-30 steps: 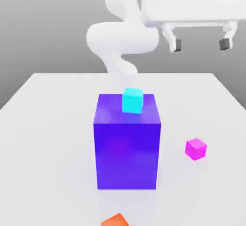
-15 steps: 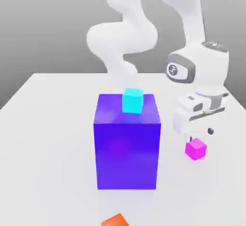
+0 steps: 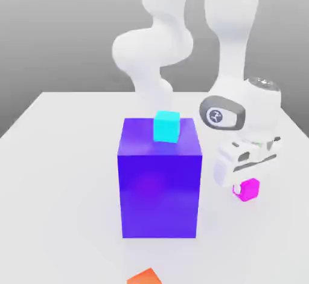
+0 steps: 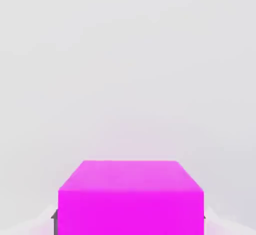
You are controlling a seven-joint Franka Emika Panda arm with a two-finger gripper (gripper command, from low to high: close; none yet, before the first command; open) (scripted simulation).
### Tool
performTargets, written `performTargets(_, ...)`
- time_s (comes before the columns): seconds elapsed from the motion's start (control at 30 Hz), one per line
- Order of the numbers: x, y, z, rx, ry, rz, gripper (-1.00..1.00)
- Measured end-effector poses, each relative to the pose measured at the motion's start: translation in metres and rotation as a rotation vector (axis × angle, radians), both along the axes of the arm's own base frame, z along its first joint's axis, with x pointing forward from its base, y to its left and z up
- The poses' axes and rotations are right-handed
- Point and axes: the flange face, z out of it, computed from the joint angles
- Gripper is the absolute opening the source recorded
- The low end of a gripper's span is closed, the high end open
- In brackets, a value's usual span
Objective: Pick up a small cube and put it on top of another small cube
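Magenta cube, beside the purple block on the exterior view's right: my pincer has dropped and clenched on it; lifting comes next.

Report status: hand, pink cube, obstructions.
Hand down at table, shut on small magenta-pink cube. Cube not lifted yet. Cyan cube sits atop big purple-blue block, near the exterior view's middle.
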Motion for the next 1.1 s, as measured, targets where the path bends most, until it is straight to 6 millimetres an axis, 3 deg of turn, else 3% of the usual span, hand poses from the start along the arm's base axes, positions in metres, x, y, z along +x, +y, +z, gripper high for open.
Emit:
performTargets(0.53, 0.004, 0.006, 0.068, 0.001, 0.002, 0.026, -1.00)
performTargets(0.87, 0.106, 0.062, 0.093, 0.056, 0.025, 0.325, -1.00)
performTargets(1.1, 0.187, 0.081, 0.106, 0.060, 0.017, 0.543, -1.00)
